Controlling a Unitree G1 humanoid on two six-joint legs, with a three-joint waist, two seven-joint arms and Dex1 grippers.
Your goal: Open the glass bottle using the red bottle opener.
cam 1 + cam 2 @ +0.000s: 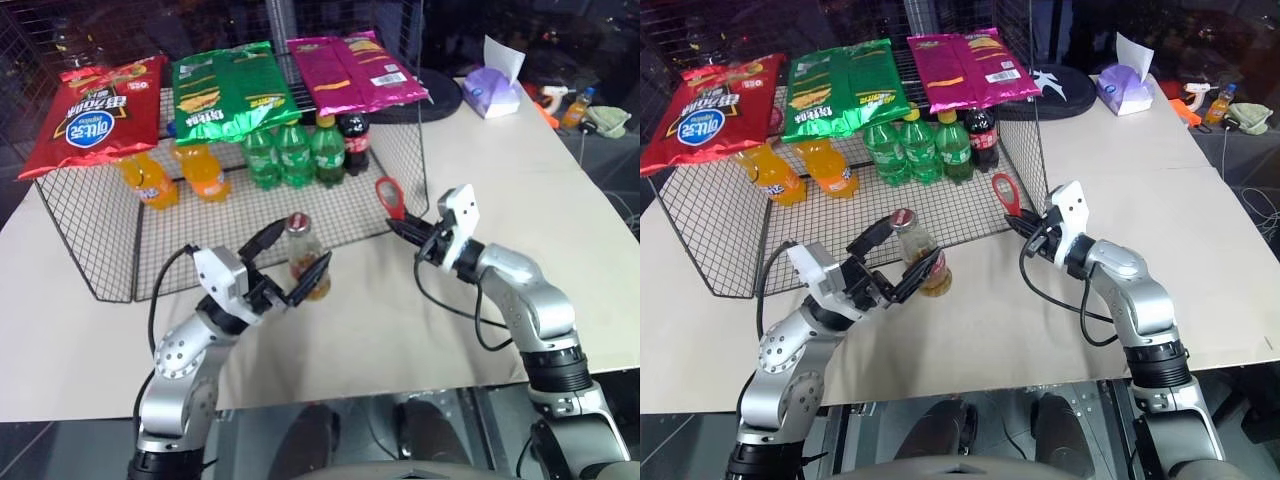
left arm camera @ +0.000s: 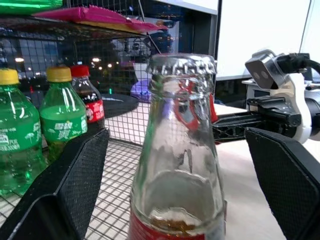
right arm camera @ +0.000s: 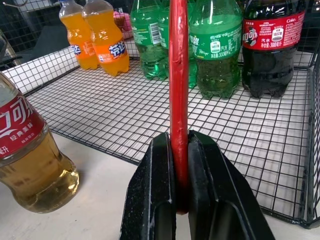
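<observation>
Left claw point(image 1: 290, 266) spread wide around the glass bottle point(image 1: 304, 256), fingers not touching it. Bottle upright on the table point(image 1: 400, 340), cap on. Right claw point(image 1: 402, 228) clamped on the red bottle opener point(image 1: 390, 196), right of the bottle, ring up.

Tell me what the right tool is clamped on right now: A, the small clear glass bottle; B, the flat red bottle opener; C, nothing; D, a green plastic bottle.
B: the right tool has its two black fingers shut on the handle of the flat red bottle opener, whose ring head stands above it, apart from the small clear glass bottle.
</observation>
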